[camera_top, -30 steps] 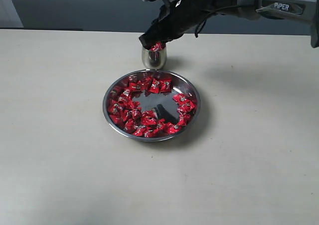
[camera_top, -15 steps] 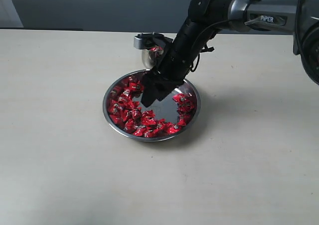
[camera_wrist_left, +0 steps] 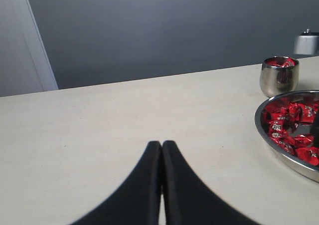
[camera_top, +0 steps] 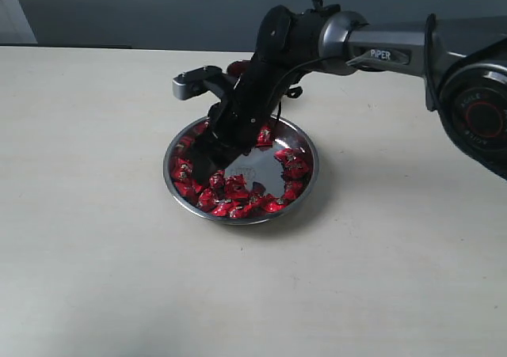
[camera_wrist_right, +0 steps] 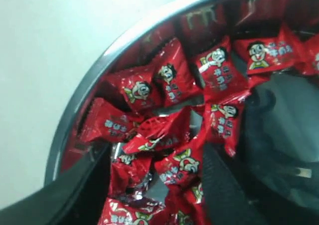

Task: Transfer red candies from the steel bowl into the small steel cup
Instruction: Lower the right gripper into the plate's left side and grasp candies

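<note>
The steel bowl (camera_top: 314, 165) sits mid-table with red candies (camera_top: 231, 194) ringing its floor. My right gripper (camera_top: 203, 161) is down in the bowl's left part, open. In the right wrist view its fingers (camera_wrist_right: 87, 186) straddle several candies (camera_wrist_right: 172, 134) near the bowl's rim (camera_wrist_right: 87, 89); none is pinched. The small steel cup (camera_wrist_left: 279, 76) holds a few red candies (camera_wrist_left: 280, 62) and stands just beyond the bowl (camera_wrist_left: 263, 133). In the exterior view the right arm hides nearly all of the cup. My left gripper (camera_wrist_left: 161, 147) is shut and empty, high over bare table, well away from the bowl.
The right arm (camera_top: 372, 50) stretches in from the right, over the bowl's far side and across the cup. A grey wall runs behind the table's back edge (camera_wrist_left: 149, 78). Pale tabletop (camera_top: 95, 238) surrounds the bowl.
My right gripper left the spot above the cup, swung down and left, and now sits open among the candies in the bowl's left part. The cup kept its candies.
</note>
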`<move>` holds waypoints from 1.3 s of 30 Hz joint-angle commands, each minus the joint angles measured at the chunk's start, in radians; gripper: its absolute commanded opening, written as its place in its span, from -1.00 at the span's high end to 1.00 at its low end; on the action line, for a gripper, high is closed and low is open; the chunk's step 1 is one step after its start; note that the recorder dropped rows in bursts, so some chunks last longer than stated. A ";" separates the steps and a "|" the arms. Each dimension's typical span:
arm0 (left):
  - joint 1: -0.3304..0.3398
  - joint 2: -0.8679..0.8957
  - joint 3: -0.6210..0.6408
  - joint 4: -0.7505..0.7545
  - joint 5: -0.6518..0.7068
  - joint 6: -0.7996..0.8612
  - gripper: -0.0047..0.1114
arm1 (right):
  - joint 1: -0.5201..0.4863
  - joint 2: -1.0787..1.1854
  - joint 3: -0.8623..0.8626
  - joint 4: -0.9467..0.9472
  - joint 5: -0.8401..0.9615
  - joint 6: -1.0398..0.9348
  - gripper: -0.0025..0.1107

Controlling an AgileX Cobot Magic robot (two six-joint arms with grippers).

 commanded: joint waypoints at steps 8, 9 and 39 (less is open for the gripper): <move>-0.006 -0.005 0.002 -0.004 -0.006 -0.004 0.91 | 0.002 0.018 -0.002 -0.062 -0.017 -0.012 0.02; -0.006 -0.005 0.002 -0.004 -0.006 -0.004 0.91 | 0.002 0.020 -0.002 -0.067 -0.017 -0.012 0.02; -0.006 -0.005 0.002 -0.004 -0.006 -0.004 0.91 | 0.000 -0.098 -0.002 -0.201 -0.058 -0.004 0.97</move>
